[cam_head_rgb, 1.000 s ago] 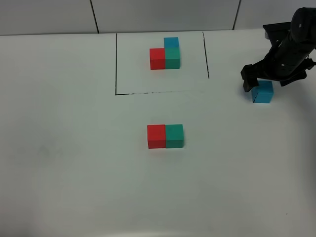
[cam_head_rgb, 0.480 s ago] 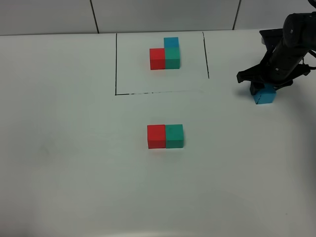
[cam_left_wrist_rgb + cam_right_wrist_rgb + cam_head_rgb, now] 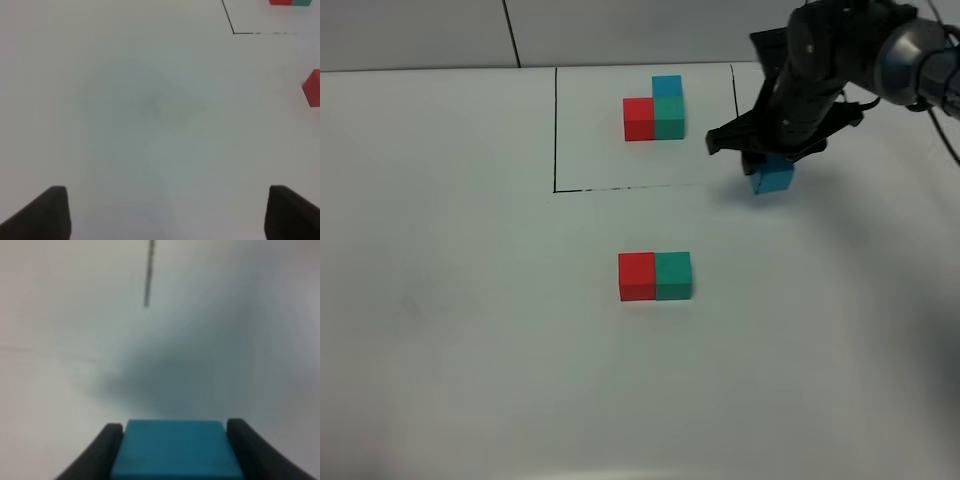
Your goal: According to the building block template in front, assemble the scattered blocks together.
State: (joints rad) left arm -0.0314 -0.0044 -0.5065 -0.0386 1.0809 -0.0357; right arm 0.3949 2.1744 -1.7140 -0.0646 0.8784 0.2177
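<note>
The template (image 3: 656, 108) is a red, green and blue cluster inside a black drawn outline (image 3: 555, 130) at the back. A loose red cube (image 3: 636, 276) and a teal-green cube (image 3: 673, 275) sit side by side, touching, mid-table. My right gripper (image 3: 772, 165) is shut on the sky-blue cube (image 3: 774, 177) and holds it above the table just right of the outline's front right corner. The right wrist view shows the cube (image 3: 175, 452) between the fingers (image 3: 100, 452). My left gripper (image 3: 165, 212) is open and empty over bare table, with the red cube (image 3: 312, 87) at the edge of its view.
The white table (image 3: 470, 330) stretches to a wall at the back. The outline's corner (image 3: 234, 32) and a line end (image 3: 147, 295) show in the wrist views.
My right gripper has closed on the sky-blue cube, lifted it and carried it left from the far right side towards the outline's right edge. The red and green cubes have not moved.
</note>
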